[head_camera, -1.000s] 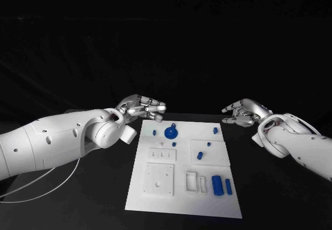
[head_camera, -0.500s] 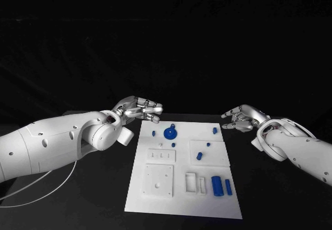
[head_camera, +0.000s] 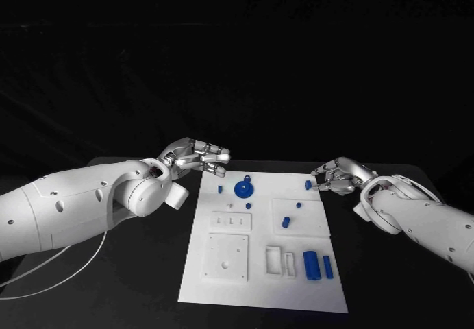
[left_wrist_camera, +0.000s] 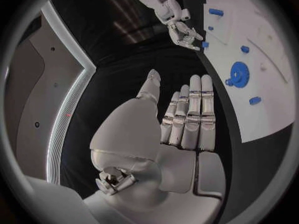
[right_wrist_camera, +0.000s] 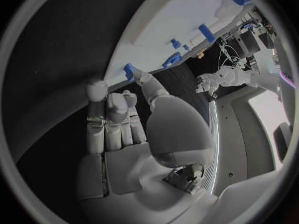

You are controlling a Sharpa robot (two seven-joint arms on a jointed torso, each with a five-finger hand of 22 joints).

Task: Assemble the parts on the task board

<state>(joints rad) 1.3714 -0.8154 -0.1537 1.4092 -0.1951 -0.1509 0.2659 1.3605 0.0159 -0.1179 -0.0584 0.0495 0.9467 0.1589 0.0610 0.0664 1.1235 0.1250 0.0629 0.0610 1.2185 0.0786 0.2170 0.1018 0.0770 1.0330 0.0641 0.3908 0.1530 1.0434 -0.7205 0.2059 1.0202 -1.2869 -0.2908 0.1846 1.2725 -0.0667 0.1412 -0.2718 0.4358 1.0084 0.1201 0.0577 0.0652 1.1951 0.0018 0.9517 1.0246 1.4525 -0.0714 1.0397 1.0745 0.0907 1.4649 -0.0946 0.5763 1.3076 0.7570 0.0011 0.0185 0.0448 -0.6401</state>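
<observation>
Several small blue parts sit on the white task board, which lies lengthwise in the middle of the black table. A blue gear stands near the board's far end, with a small blue peg to its left and another peg close to the far right edge. A short blue piece rests on a raised white square around mid-board, and two blue cylinders lie side by side near the right edge toward the near end. White blocks and plates occupy the left half. The right hand hovers at the board's far right edge, fingers curled and empty, its thumb tip just beside the far-right peg. The left hand hangs off the far left corner, fingers loosely extended, holding nothing.
</observation>
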